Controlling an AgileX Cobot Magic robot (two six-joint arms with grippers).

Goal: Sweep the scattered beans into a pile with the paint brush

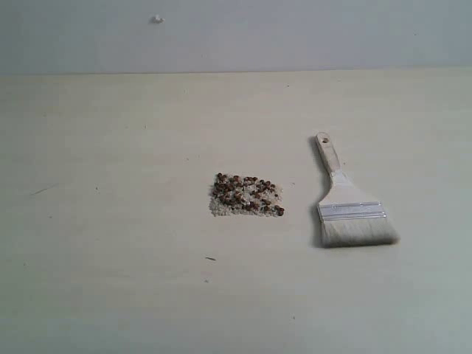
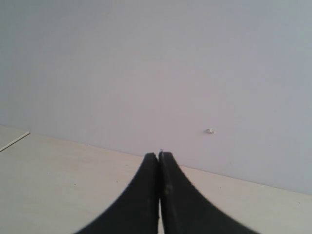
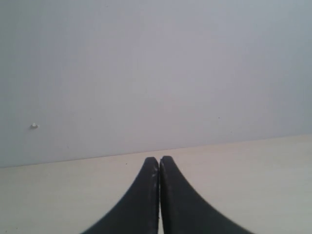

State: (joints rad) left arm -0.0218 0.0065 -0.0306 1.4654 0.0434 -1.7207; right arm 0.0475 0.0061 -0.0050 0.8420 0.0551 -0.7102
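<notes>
Around the work, a pale cream table (image 1: pixel 110 221), smooth and matte, bare but for a faint scuff and a tiny dark speck (image 1: pixel 211 258) nearer the camera than the heap; behind it a plain grey-white wall (image 1: pixel 295 33) bearing one small white nub (image 1: pixel 157 19), seen again past each set of fingertips in both wrist views; between heap and brush only open tabletop. Near the middle of the table, the beans (image 1: pixel 243 186), tiny, round, dark reddish-brown, packed with fine whitish grit into one low, roughly square pile (image 1: pixel 247 204), grainy and ragged at its edge; to its right in the exterior view and clearly apart from it, the paint brush (image 1: pixel 346 203), lying flat, wooden tapered handle with an end hole pointing toward the wall, silver banded ferrule, pale soft bristles fanned toward the camera. Left gripper (image 2: pixel 159 156): black, curved fingers (image 2: pixel 144 190) pressed together tip to tip, clamping nothing, aimed over the table's far edge at the wall. Right gripper (image 3: pixel 159 160): same smooth black fingers, likewise closed on nothing. Beans and brush outside both wrist views, grippers outside the exterior view; hence their placing relative to the fingers impossible to tell.
</notes>
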